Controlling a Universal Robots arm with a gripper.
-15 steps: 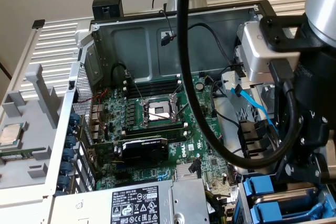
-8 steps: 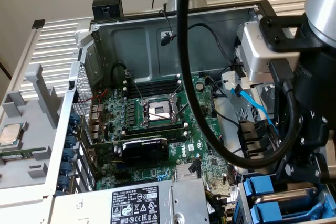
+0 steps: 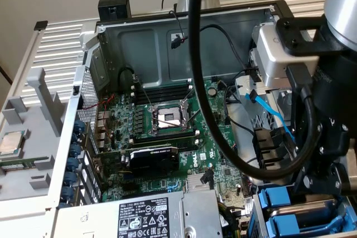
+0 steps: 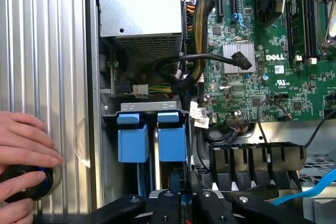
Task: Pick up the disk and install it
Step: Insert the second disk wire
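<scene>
1. Two blue plastic carrier faces stand side by side in the drive bay just ahead of the claw point(image 4: 181, 196). The disk point(image 4: 172, 140) is the one in line with the claw; the neighbouring carrier point(image 4: 132, 139) sits just apart from it on the far side from the motherboard point(image 4: 273, 77).
2. Check the grip. The claw's jaws stand almost closed, with a thin strip of blue carrier plastic between them. Judge this a pinch on the disk's carrier edge, not on bare metal.
3. Keep the claw square to the bay slot. The carrier is a rigid moulded frame, and any tilt will likely wedge its rails against the sheet-metal cage.
4. Press evenly along the slot line. The plastic is smooth and slightly glossy, so a light pinch may slip.
5. Mind the black cable bundle point(image 4: 194, 66) and the black ribbed plastic guide point(image 4: 252, 156) beside the claw on the motherboard side. Both are close enough to snag.
6. Note the person's hand point(image 4: 23, 145) resting on a round black controller point(image 4: 21, 182) on the ribbed steel panel point(image 4: 47, 51), well apart from the claw.
7. Whether the disk is fully seated cannot be told from here.
</scene>
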